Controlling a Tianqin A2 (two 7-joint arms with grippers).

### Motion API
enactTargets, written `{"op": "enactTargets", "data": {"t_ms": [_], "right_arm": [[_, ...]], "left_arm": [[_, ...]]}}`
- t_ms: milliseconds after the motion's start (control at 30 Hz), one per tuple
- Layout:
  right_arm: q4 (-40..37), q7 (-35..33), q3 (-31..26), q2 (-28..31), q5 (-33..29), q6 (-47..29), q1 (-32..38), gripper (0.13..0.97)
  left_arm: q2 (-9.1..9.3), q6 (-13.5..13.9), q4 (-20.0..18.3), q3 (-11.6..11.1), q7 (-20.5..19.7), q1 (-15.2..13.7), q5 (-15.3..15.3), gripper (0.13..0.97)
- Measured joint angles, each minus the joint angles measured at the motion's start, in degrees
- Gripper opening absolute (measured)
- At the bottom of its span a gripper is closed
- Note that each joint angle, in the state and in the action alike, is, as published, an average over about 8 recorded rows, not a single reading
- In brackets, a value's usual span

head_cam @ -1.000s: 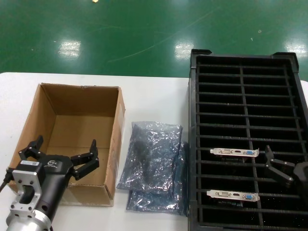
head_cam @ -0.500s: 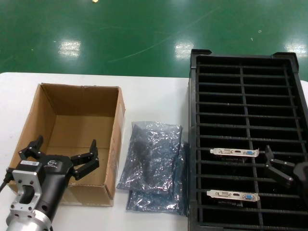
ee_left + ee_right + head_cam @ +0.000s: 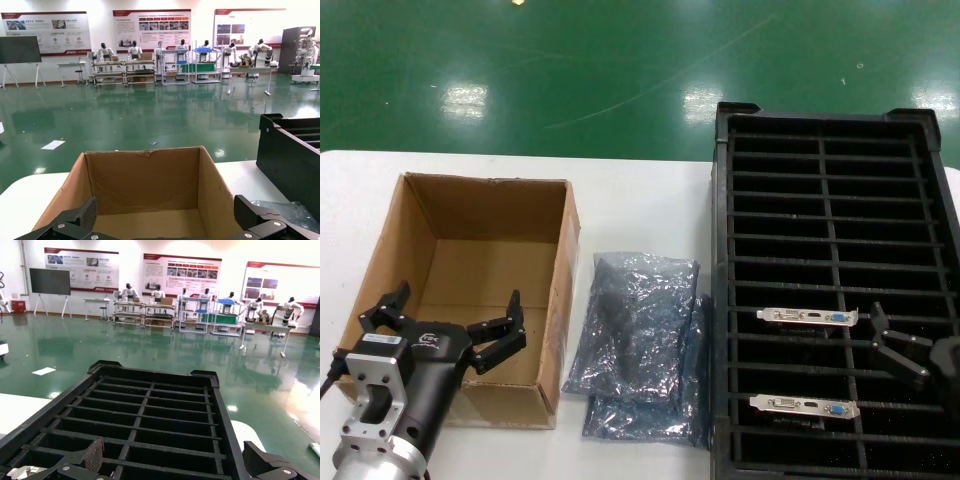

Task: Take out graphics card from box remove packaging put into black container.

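Note:
The brown box (image 3: pixel 480 215) stands open at the left with nothing showing inside. My left gripper (image 3: pixel 442 322) is open and empty above the box's near end; the left wrist view shows it (image 3: pixel 167 217) facing into the bare box (image 3: pixel 145 185). Two graphics cards (image 3: pixel 807 317) (image 3: pixel 804 406) stand in slots of the black container (image 3: pixel 835 128) at the right. Two empty grey bags (image 3: pixel 640 320) (image 3: pixel 650 415) lie overlapping between box and container. My right gripper (image 3: pixel 948 348) is open and empty over the container's near right side, and it also shows in the right wrist view (image 3: pixel 177 460) above the slots (image 3: pixel 150 405).
A white table (image 3: pixel 640 200) carries everything, and green floor lies beyond its far edge. One card's bracket end (image 3: pixel 20 471) shows beside my right gripper's finger. The container's far slots hold nothing.

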Motion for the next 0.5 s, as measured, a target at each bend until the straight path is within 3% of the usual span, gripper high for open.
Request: {"op": "enactTargets", "data": {"t_ms": [500], "right_arm": [[0.0,0.0,0.0,0.0,0.0,0.0,0.0,0.966]], "left_arm": [[0.00,0.0,0.0,0.0,0.0,0.0,0.0,0.966]]}}
